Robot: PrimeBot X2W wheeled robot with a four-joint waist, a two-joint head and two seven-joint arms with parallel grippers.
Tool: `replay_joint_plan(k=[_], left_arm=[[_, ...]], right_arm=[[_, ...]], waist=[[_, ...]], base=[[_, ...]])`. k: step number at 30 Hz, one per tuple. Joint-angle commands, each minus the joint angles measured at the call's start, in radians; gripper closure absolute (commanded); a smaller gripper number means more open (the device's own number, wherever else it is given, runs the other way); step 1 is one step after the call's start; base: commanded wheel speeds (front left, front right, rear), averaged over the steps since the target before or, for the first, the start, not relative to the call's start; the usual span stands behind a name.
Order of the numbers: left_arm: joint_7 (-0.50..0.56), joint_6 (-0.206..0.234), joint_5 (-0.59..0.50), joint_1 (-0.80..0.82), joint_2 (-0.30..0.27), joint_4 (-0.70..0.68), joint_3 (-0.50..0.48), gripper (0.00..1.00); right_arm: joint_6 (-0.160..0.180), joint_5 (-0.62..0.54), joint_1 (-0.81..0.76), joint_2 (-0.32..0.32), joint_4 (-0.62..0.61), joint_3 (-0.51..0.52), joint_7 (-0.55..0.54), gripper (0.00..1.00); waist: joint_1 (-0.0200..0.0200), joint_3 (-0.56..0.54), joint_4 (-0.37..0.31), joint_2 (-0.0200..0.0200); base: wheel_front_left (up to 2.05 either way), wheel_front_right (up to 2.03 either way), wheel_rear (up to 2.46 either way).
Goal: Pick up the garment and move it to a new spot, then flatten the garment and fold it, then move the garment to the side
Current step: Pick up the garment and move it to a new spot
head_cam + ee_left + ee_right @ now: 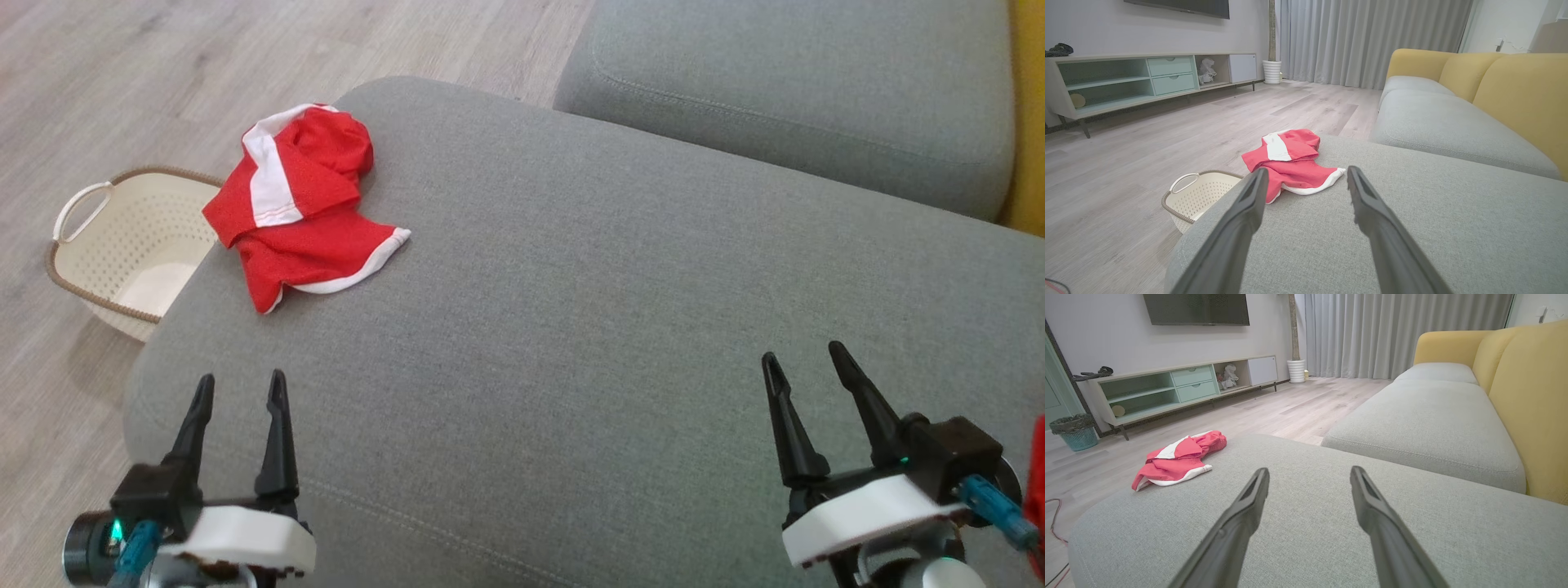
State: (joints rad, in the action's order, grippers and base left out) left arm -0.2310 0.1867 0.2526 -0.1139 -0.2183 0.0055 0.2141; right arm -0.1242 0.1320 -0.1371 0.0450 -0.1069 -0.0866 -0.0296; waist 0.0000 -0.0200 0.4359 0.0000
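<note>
Both grippers, left gripper (241, 388) and right gripper (808, 367), gape empty; crumpled red garment (298, 204) looks light, limp, likely best pinched at its white-trimmed hem.

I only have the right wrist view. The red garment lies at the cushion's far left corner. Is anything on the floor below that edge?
Observer: Yes. A cream laundry basket stands on the floor close beside that side of the grey cushion, just below the red-and-white garment.
Operator: And where is the left tool?
Observer: The left tool hovers open over the cushion's near left corner, pointing toward the garment but well apart from it.
</note>
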Motion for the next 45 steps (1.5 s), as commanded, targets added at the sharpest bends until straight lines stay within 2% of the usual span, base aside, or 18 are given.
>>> replay_joint_plan(k=[1, 7, 15, 20, 27, 34, 35, 36, 39, 44, 45], left_arm=[[-0.009, 0.010, 0.008, 0.062, -0.017, -0.030, -0.040, 0.00], [-0.022, 0.006, 0.025, 0.137, 0.007, 0.013, -0.055, 0.00], [-0.030, -0.054, 0.051, 0.360, 0.068, 0.163, -0.128, 0.00], [-0.031, -0.109, 0.043, 0.518, 0.073, 0.354, -0.187, 0.00], [-0.031, -0.182, 0.025, 0.723, 0.034, 0.721, -0.204, 0.00], [-0.031, -0.208, 0.048, 0.856, 0.013, 1.030, -0.223, 0.00], [-0.031, -0.212, 0.050, 0.868, 0.008, 1.049, -0.226, 0.57], [-0.031, -0.219, 0.050, 0.876, 0.001, 1.061, -0.228, 1.00], [-0.031, -0.217, 0.040, 0.876, -0.013, 1.033, -0.239, 1.00], [-0.031, -0.197, 0.019, 0.800, -0.007, 0.858, -0.291, 1.00], [-0.031, -0.197, 0.019, 0.800, -0.007, 0.858, -0.291, 1.00]], right_arm=[[-0.007, 0.002, 0.023, 0.005, -0.042, -0.020, -0.004, 0.00], [-0.007, -0.021, 0.064, 0.005, -0.069, -0.027, -0.032, 0.00], [-0.007, -0.081, 0.164, 0.033, -0.140, -0.052, -0.101, 0.00], [-0.007, -0.088, 0.212, 0.056, -0.170, -0.052, -0.121, 0.00], [-0.007, -0.085, 0.257, 0.074, -0.177, -0.052, -0.119, 0.00], [-0.007, -0.075, 0.282, 0.067, -0.152, -0.061, -0.102, 0.00], [-0.007, -0.074, 0.284, 0.066, -0.148, -0.062, -0.100, 0.00], [-0.007, -0.073, 0.286, 0.065, -0.144, -0.061, -0.097, 0.00], [-0.007, -0.070, 0.288, 0.061, -0.133, -0.049, -0.083, 0.00], [-0.007, -0.067, 0.290, 0.050, -0.112, -0.029, -0.050, 0.00], [-0.007, -0.067, 0.290, 0.050, -0.112, -0.029, -0.050, 0.00]], waist=[[0.0000, 0.004, 0.000, 0.0000], [0.0000, 0.094, -0.023, 0.0000], [0.0000, 0.320, -0.108, 0.0000], [0.0000, 0.436, -0.157, 0.0000], [0.0000, 0.522, -0.198, 0.0000], [0.0000, 0.537, -0.221, 0.0000], [0.0000, 0.535, -0.224, 0.0000], [0.0000, 0.532, -0.226, 0.0000], [0.0000, 0.517, -0.227, 0.0000], [0.0000, 0.466, -0.228, 0.0000], [0.0000, 0.466, -0.228, 0.0000]], base=[[0.00, 0.00, 0.00], [0.00, 0.00, 0.00], [0.00, 0.00, 0.00], [0.00, 0.00, 0.00], [0.00, 0.00, 0.00], [0.00, 0.00, 0.00], [0.00, 0.00, 0.00], [0.00, 0.00, 0.00], [0.00, 0.00, 0.00], [0.00, 0.00, 0.00], [0.00, 0.00, 0.00]])
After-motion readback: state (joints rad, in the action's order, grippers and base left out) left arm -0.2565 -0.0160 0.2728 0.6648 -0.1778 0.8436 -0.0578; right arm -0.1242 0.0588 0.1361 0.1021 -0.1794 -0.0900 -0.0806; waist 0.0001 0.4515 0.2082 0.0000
